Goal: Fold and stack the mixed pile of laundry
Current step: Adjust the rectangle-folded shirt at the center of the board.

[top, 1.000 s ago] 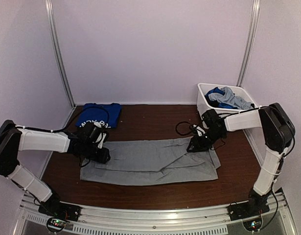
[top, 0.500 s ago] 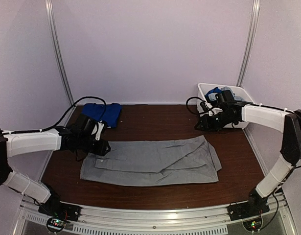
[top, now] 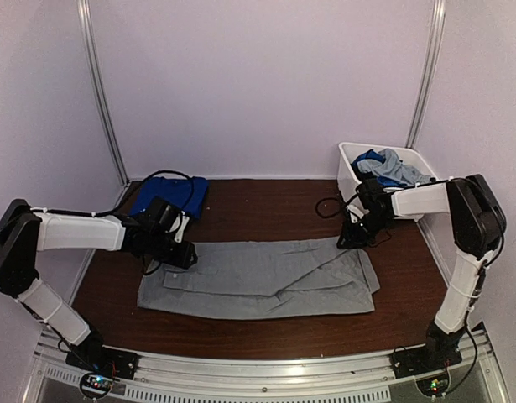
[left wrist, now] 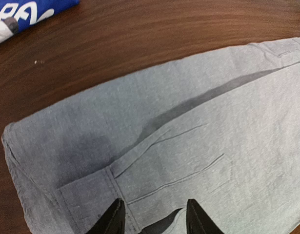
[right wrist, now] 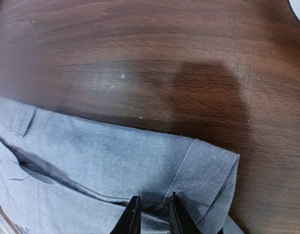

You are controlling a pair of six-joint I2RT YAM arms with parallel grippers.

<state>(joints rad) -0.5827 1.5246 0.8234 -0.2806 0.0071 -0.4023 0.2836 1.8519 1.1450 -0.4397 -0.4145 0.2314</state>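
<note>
The left jaws stand parted with nothing between them, just above the grey trousers (left wrist: 198, 122) at the waistband end, where a pocket seam runs away from the tips. The right jaws are drawn nearly together, low over the opposite end; whether they pinch cloth I cannot tell. Just beyond them a corner of the hem lies turned back on itself, with bare worktop (right wrist: 140, 58) past it. The trousers lie flat between the two arms, doubled lengthwise as far as I can judge.

Further out from the left jaws sits a folded blue shirt (top: 169, 195). Behind the right jaws is a white bin (top: 348, 172) holding more blue and grey laundry.

The step in hand looks like gripping both ends for the next fold. It would go best if each side caught every layer at its edge — flattening that turned corner first — then lifted level and together, keeping the cloth taut.
</note>
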